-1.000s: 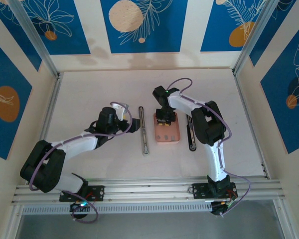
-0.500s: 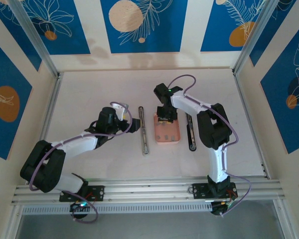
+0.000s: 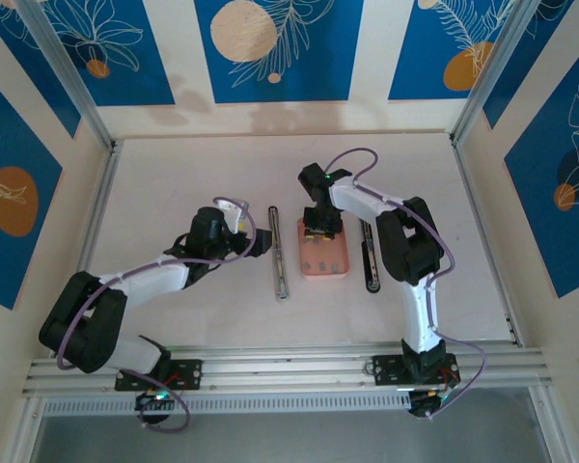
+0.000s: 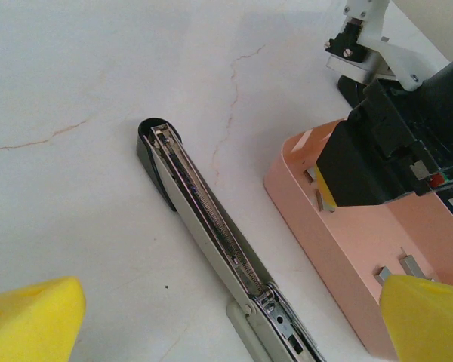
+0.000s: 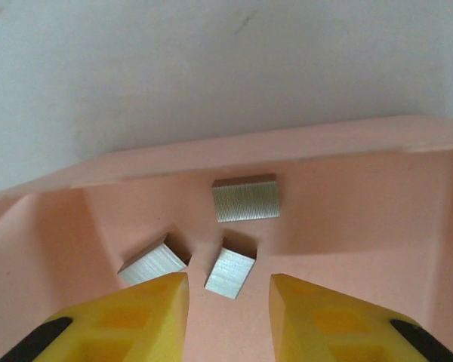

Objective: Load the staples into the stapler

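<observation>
Right hand (image 3: 320, 230) has let its yellow fingers (image 5: 136, 317) ease apart a bit since a second ago, and that arm's elbow wobbled out and back. Left arm and everything on the table hasn't budged.

Right now the right hand hangs over the far end of the shallow pink rectangular plastic tray (image 3: 336, 268), fingers slightly parted with nothing pinched between them. The staples (image 5: 245, 198) are tiny grey metal strips lying on the tray floor. From the right wrist I count three at this end: one up against the far wall, one just off the left fingertip, and one sitting right beyond the gap between the tips. More strips lie further down the tray in the left wrist view.

Two small slim staplers lie opened out on the white table (image 3: 174, 174). One's silver-grey metal rail (image 4: 211, 226) lies just left of the tray, channel up, spring showing, with a black cap at its far end. The other, black with its own silver metal rail, lies on the tray's right, partly under the right arm.

Left hand (image 3: 256, 243) is spread wide open, holding nothing, parked just left of the rail.
</observation>
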Robot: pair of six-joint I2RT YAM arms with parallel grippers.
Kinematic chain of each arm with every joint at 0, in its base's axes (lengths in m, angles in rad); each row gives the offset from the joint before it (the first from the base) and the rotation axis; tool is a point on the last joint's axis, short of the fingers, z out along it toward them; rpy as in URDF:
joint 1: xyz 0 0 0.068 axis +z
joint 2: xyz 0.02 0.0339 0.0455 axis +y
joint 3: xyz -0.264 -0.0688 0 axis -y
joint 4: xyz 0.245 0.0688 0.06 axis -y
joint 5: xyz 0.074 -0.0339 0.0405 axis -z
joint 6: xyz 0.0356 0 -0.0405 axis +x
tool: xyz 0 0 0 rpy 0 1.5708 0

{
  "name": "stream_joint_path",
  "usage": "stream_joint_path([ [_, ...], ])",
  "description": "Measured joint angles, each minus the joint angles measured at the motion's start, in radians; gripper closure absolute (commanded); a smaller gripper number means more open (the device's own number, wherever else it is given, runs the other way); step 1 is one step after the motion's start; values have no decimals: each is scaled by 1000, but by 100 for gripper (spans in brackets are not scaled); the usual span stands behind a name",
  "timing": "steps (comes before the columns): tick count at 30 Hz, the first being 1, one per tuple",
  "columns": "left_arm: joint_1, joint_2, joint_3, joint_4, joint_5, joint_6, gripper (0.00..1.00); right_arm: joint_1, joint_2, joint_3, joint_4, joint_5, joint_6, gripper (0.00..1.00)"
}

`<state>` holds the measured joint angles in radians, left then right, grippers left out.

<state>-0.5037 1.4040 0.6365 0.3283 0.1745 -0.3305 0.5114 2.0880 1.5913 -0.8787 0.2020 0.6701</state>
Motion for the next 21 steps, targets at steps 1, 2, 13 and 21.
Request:
stream_joint_path([
  [1, 0, 0, 0, 0, 0, 0, 0, -2, 2, 0, 3, -1, 0, 65],
  [2, 0, 0, 0, 0, 0, 0, 0, -3, 3, 0, 7, -3, 0, 66],
  [13, 3, 7, 0, 0, 0, 0, 0, -10, 46, 8, 7, 0, -3, 76],
  [21, 3, 7, 2, -1, 0, 0, 0, -10, 43, 8, 2, 8, -7, 85],
])
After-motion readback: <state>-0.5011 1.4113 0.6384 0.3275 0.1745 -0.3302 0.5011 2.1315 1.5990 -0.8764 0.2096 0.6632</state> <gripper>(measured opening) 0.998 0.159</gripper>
